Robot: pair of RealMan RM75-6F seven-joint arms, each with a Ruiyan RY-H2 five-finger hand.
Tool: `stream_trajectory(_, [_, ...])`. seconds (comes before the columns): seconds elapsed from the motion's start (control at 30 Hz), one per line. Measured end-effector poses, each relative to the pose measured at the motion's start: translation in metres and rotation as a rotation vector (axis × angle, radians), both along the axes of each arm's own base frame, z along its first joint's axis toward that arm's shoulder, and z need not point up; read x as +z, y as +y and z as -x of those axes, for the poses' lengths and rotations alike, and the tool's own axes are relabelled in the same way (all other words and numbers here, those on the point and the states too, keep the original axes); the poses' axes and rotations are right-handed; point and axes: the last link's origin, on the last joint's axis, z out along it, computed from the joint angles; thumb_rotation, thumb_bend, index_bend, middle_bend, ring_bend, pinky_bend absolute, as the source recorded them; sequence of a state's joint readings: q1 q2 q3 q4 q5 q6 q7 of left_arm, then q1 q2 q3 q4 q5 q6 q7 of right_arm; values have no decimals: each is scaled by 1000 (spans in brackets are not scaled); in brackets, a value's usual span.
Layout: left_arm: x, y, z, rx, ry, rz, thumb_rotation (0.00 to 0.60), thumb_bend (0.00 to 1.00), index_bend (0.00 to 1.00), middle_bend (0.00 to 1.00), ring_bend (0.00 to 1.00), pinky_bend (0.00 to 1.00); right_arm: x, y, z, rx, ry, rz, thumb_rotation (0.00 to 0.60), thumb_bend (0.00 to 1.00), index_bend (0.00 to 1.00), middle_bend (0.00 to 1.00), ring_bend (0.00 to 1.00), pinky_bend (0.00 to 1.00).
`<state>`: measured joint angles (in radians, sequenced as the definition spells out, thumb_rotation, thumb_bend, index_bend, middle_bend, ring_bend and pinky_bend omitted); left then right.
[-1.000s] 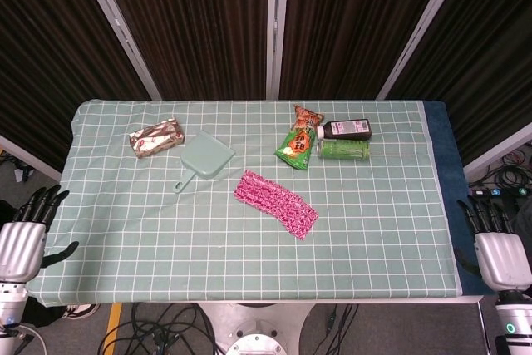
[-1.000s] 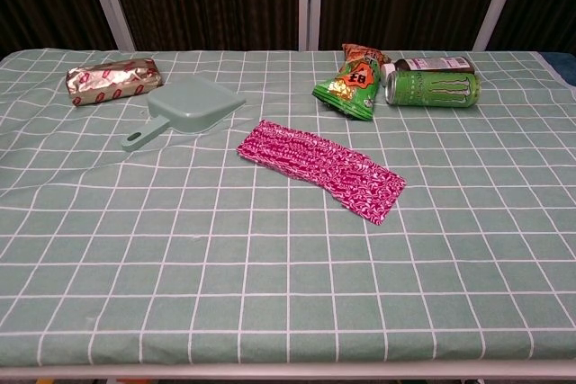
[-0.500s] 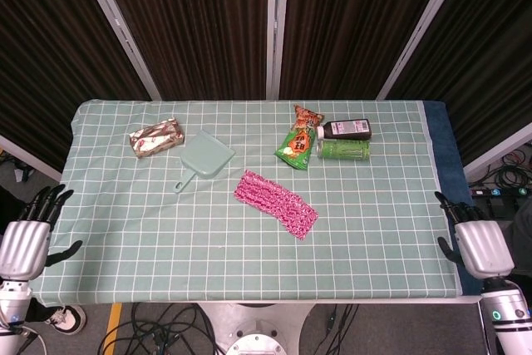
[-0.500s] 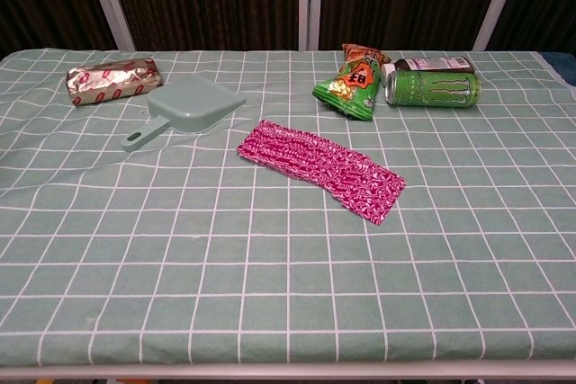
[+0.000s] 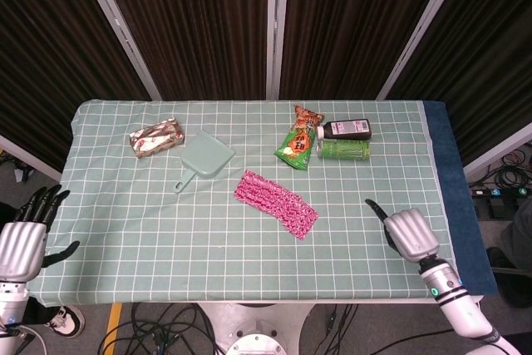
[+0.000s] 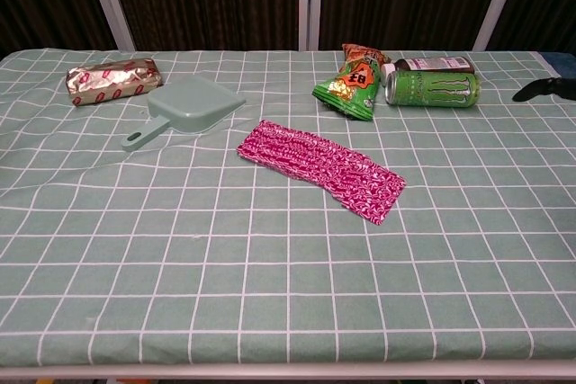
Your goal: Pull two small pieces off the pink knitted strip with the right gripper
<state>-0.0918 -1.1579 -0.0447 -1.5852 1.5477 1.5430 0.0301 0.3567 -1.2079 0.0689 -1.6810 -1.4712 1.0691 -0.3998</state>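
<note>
The pink knitted strip (image 5: 276,204) lies flat and slanted in the middle of the checked cloth, also seen in the chest view (image 6: 319,168). My right hand (image 5: 409,234) hovers over the front right part of the table, well to the right of the strip, holding nothing, with a dark finger stretched out to the left. In the chest view only its dark fingertips (image 6: 540,89) enter at the right edge. My left hand (image 5: 21,243) hangs off the table's front left corner, fingers spread and empty.
A pale green dustpan (image 5: 205,158) and a wrapped snack pack (image 5: 155,137) lie at the back left. A green and orange chip bag (image 5: 298,145), a dark bottle (image 5: 347,130) and a green can (image 5: 342,150) sit at the back right.
My right hand has swung from beyond the table's right edge inward over the front right of the cloth, closer to the strip. The left hand has barely moved.
</note>
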Motion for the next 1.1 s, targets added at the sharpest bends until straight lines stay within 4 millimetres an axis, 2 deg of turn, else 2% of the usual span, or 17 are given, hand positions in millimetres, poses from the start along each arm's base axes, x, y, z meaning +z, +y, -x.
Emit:
stream_trajectory(0.2, [3,-2,2,1,-5,-5,600,144,114,68,43,233,-33,-4,-10,2,28,-89,600,1000,173,896,888,799])
stream_trajectory(0.4, [7,-2,5,4,-5,-9,600,144,114,67,43,233,-56,-7,-17,-30,42,-156,600,1000,175,896,888,799])
stream_trajectory(0.83, [11,-5,9,10,-8,-14,600,144,114,67,43,233,-81,-17,-44,-69,117,-207,600,1000,175,898,888,799])
stream_trajectory(1.1, [11,-5,10,16,-6,-12,600,144,114,68,43,233,-98,-26,-63,-77,86,-242,600,1000,175,902,888,799])
